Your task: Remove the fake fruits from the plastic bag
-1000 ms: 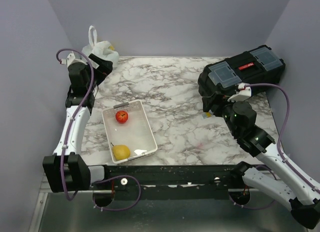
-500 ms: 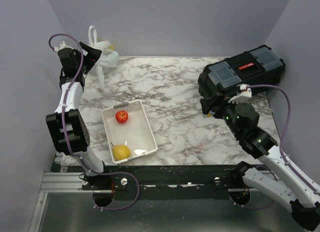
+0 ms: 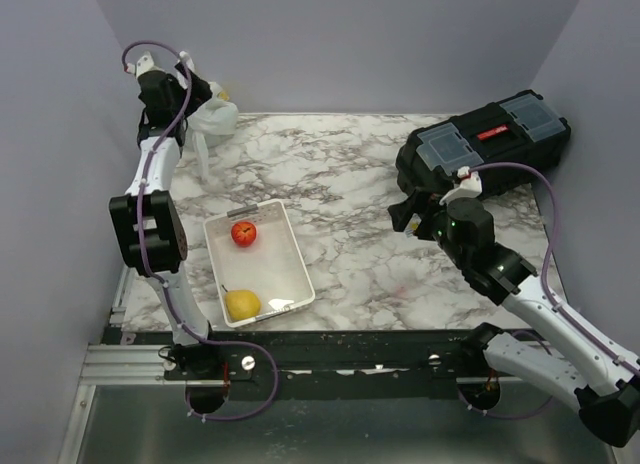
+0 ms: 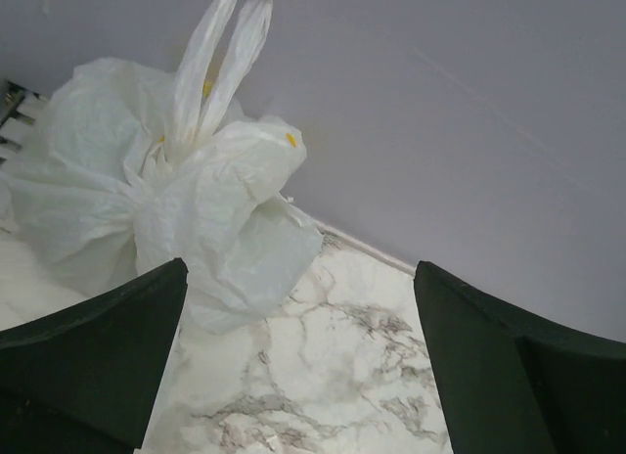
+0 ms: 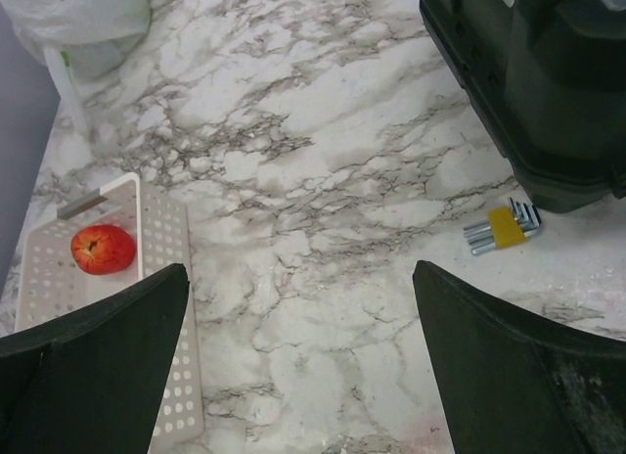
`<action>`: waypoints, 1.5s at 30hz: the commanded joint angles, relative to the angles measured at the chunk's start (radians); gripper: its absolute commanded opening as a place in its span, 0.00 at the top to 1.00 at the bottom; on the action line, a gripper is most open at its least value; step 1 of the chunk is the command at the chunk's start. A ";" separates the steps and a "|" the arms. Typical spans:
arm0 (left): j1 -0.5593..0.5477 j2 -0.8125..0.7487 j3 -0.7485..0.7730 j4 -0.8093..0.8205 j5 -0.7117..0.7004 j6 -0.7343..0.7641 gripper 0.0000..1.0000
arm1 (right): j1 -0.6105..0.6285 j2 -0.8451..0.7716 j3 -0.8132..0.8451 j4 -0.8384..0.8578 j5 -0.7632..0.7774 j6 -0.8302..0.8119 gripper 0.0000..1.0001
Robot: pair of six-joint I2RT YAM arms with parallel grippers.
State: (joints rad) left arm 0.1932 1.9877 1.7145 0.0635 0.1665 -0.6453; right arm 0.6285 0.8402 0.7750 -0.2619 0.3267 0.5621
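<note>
The plastic bag [image 4: 196,209] is thin, crinkled and translucent white, bunched into a lump with long loop handles. It rests on the marble counter [image 4: 323,376] just ahead of the left tool [image 4: 298,361], whose fingers are spread wide and hold nothing. The right tool [image 5: 298,366] is also spread, well apart from the bag.

My left hand [image 3: 203,92] is now lower and farther back, right at the plastic bag [image 3: 218,114], whose handle now hangs down; my right hand [image 3: 402,215] is slightly farther left.
</note>
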 commanded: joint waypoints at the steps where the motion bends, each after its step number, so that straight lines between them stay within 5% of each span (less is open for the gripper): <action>1: -0.120 -0.009 0.059 -0.056 -0.393 0.201 0.01 | 0.004 0.014 0.024 -0.054 -0.008 0.025 0.00; 12: -0.159 0.218 0.248 -0.039 -0.461 0.112 0.05 | 0.004 0.124 0.133 -0.092 0.015 -0.047 0.00; 20: -0.158 0.257 0.271 0.010 -0.339 0.112 0.65 | 0.003 0.183 0.146 -0.093 0.045 -0.056 0.00; 25: -0.156 0.235 0.278 -0.059 -0.252 0.115 0.93 | 0.003 0.183 0.151 -0.091 0.040 -0.046 0.00; 28: -0.156 0.210 0.259 -0.073 -0.172 0.095 0.99 | 0.003 0.166 0.146 -0.090 0.030 -0.030 0.00; 35: -0.167 0.179 0.263 -0.173 0.069 0.023 1.00 | 0.002 0.122 0.128 -0.103 0.025 -0.009 0.00; 42: -0.190 0.066 0.144 -0.200 -0.005 0.049 1.00 | 0.003 0.078 0.091 -0.087 -0.013 0.000 0.00; 45: -0.190 0.069 0.169 -0.239 -0.238 0.055 0.41 | 0.003 0.072 0.103 -0.105 -0.021 -0.004 0.00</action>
State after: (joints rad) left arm 0.0048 2.1025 1.8694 -0.1207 0.1631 -0.5995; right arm 0.6285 0.9237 0.8799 -0.3431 0.3351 0.5522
